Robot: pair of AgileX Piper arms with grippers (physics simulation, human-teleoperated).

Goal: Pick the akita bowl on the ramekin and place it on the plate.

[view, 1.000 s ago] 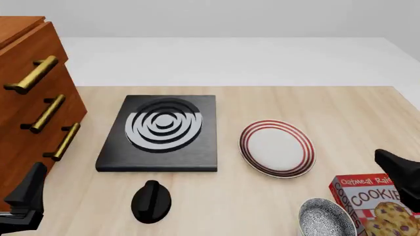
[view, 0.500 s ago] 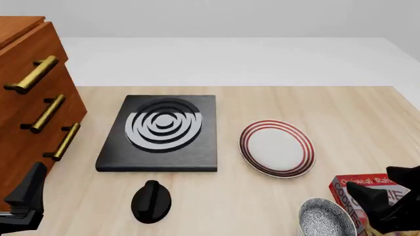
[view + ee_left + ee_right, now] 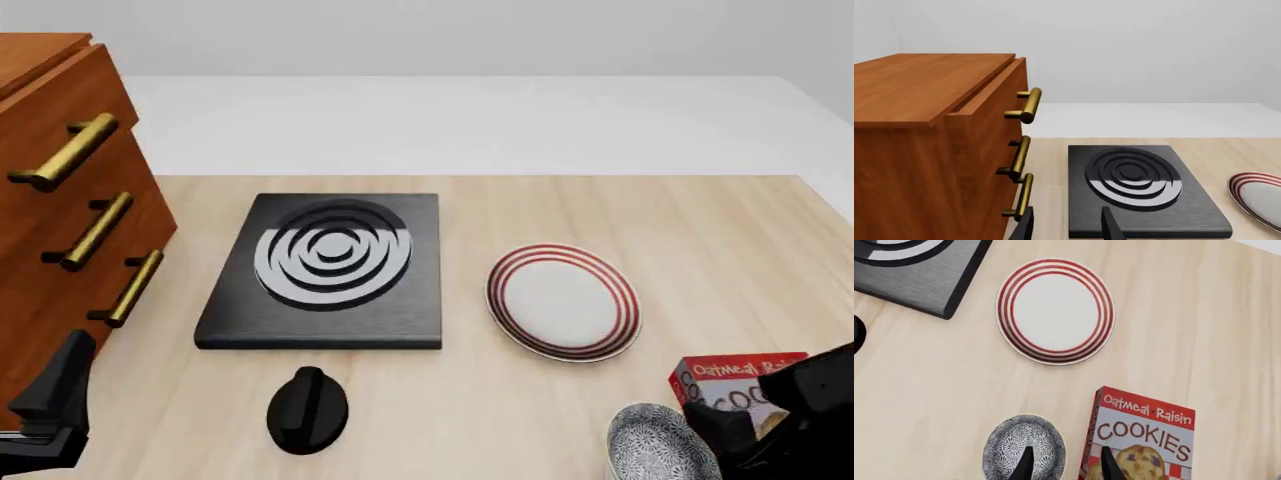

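The akita bowl point(image 3: 658, 440), speckled black and white, sits near the table's front edge at the right. It also shows in the right wrist view as the akita bowl point(image 3: 1024, 451). The ramekin is hidden. My right gripper point(image 3: 1065, 467) is open above it, one finger over the bowl's rim and the other over a cookie box; in the front view the right gripper point(image 3: 730, 438) hangs just right of the bowl. The red-ringed plate point(image 3: 562, 300) lies behind the bowl, with nothing on it. My left gripper point(image 3: 1067, 229) is open and holds nothing, at the front left.
A cookie box point(image 3: 727, 382) stands right beside the bowl, partly behind my right arm. A black stove point(image 3: 327, 270) lies left of the plate, with a black knob point(image 3: 307, 408) in front of it. A wooden drawer cabinet point(image 3: 60, 200) fills the left side.
My right arm has moved left and down from the right edge, over the cookie box, to the bowl's right side. The left arm has not moved.
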